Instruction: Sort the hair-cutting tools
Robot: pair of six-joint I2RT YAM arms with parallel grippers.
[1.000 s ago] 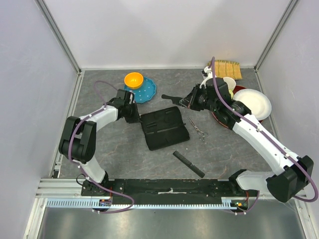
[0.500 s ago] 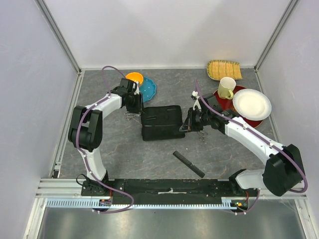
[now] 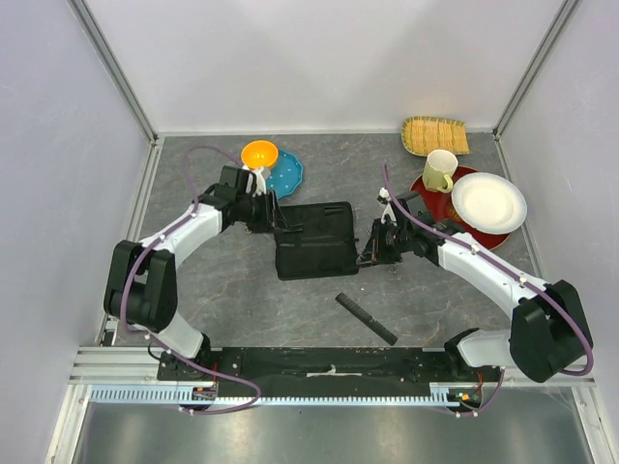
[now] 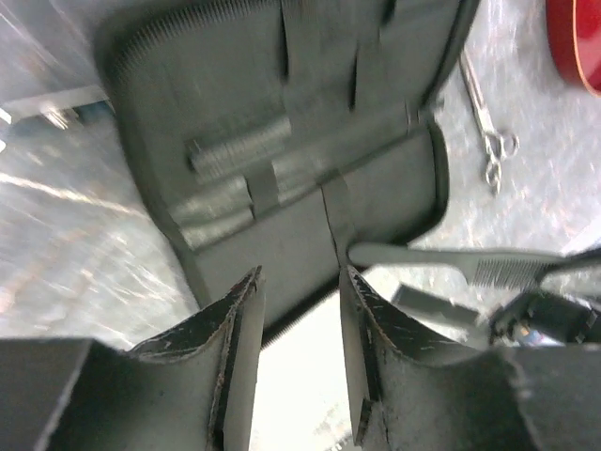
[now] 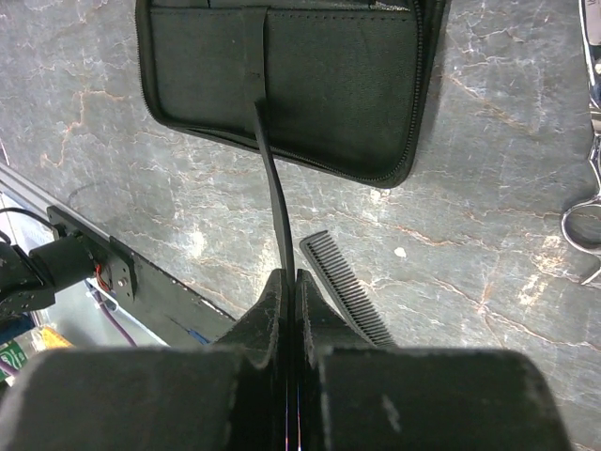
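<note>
The black zip case (image 3: 312, 239) lies open mid-table. My right gripper (image 3: 371, 251) is at its right edge, shut on a black comb (image 5: 272, 178) held edge-on; the comb's tip reaches a strap inside the case (image 5: 282, 66). My right gripper (image 5: 289, 277) is behind the second black comb (image 3: 366, 318), which lies flat on the table and also shows in the right wrist view (image 5: 349, 293). One pair of silver scissors (image 3: 391, 264) lies right of the case, partly under the right arm. My left gripper (image 3: 278, 219) is open and empty over the case's left edge (image 4: 299, 282). Other scissors are not visible.
An orange bowl (image 3: 259, 153) on a blue plate (image 3: 287, 175) stands behind the left gripper. A cream cup (image 3: 441, 170), a white plate (image 3: 488, 201) on a red plate (image 3: 426, 186), and a bamboo mat (image 3: 435, 135) are at the back right.
My right gripper carried the comb from the back down to the case's right edge. The case turned and shifted. My left gripper rose at the case's left edge.
</note>
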